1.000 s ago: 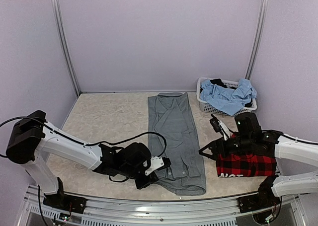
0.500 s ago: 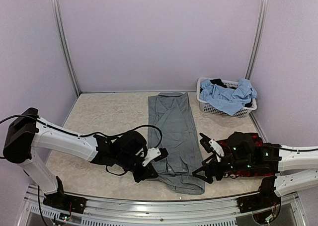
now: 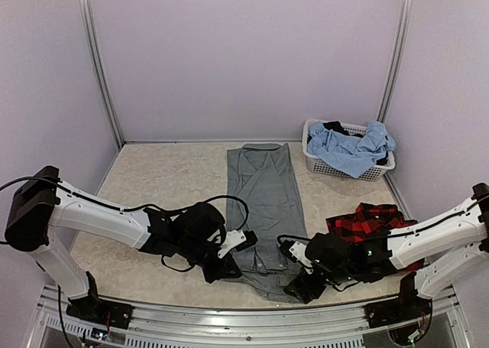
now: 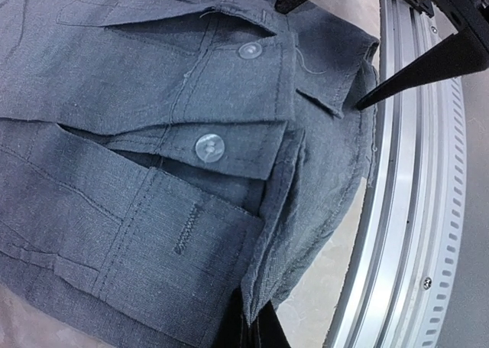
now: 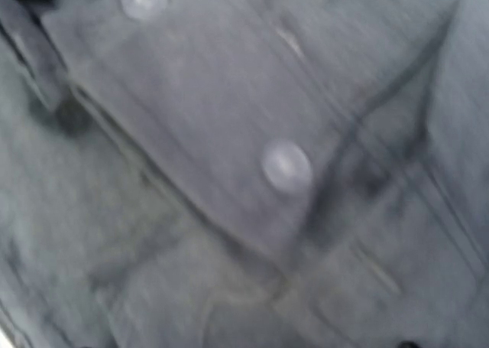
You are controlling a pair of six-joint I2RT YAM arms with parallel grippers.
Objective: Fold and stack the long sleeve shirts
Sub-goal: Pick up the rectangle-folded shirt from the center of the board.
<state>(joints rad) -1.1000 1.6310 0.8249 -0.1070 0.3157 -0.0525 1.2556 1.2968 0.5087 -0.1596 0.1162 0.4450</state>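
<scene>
Silver metal rail point(image 3: 229, 313) runs along the near edge of the cream, fuzzy worktop point(image 3: 153, 187). Just behind it, at the middle of that edge, lies the near end of the plain grey collared button-up shirt point(image 3: 263, 187). It is folded into a long narrow strip reaching from the near edge straight to the far edge.

The left claw point(image 3: 235, 265) sits low at the strip's near left corner. In its wrist view the dark fingertips point(image 4: 256, 331) are pressed together with a fold of the grey cloth pinched between them. The right claw point(image 3: 294, 278) is at the strip's near right corner. Its two black fingers point(image 4: 428, 63) are spread wide over the shirt's edge and grip nothing. Pale round buttons point(image 4: 210, 147) show on the folded layers between the two claws. The right wrist view is blurred and gives only grey cloth and two buttons close up.

Farther back, by the right edge, the red-and-black plaid flannel shirt point(image 3: 367, 219) lies crumpled behind the right arm, apart from the grey one. In the far right corner stands a white plastic laundry basket point(image 3: 327, 167), with a light blue garment point(image 3: 351, 151) heaped in it and draped over its rim.
</scene>
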